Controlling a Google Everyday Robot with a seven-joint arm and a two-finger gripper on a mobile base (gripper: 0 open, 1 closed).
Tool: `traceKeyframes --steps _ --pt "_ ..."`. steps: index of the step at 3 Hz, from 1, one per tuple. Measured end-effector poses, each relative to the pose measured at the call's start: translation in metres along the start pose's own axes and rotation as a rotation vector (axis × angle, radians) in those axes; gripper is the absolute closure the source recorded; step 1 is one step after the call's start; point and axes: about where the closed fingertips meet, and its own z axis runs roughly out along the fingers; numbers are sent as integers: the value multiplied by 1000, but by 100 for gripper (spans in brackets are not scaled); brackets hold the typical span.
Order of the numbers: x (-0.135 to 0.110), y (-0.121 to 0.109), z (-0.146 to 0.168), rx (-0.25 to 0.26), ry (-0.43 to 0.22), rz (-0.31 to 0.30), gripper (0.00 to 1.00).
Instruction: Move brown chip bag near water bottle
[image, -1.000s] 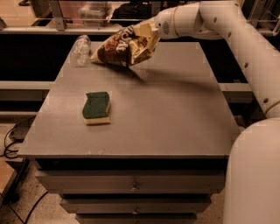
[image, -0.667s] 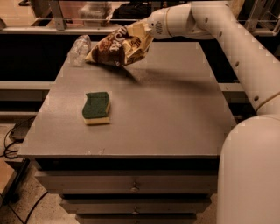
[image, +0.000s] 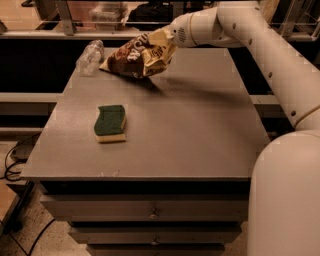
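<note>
The arm (image: 260, 45) reaches in from the right, stretched across the far edge of the table (image: 200, 125). At its tip is the gripper (image: 167, 39), up at the back of the table and slightly right of centre. It is opening at the cream end of the bag (image: 135, 55), and the bag's crinkled top hides most of the jaws.

The bag hangs at a slant, cream end high at the gripper and dark-brown body sloping down to the left, white lettering facing up. A dark shadow lies on the table just under and to the right of it. Its lower left corner points at the bottle (image: 90, 57) and sits just beside it. I cannot tell whether the two touch, or whether that corner rests on the table.

The bottle lies on its side at the far left corner, clear and ribbed.

Nearer the front, on the left half, the sponge (image: 110, 122) lies flat with its green side up and its yellow layer showing along the near edge. It is well apart from both bag and bottle.

Below the tabletop run the drawers (image: 150, 212). The robot's white base (image: 285, 200) fills the lower right, and cables (image: 10, 165) trail on the floor at left.
</note>
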Motion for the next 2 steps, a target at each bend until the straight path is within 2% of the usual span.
traceKeyframes --steps 2 --pt "2 3 6 -9 3 2 11"
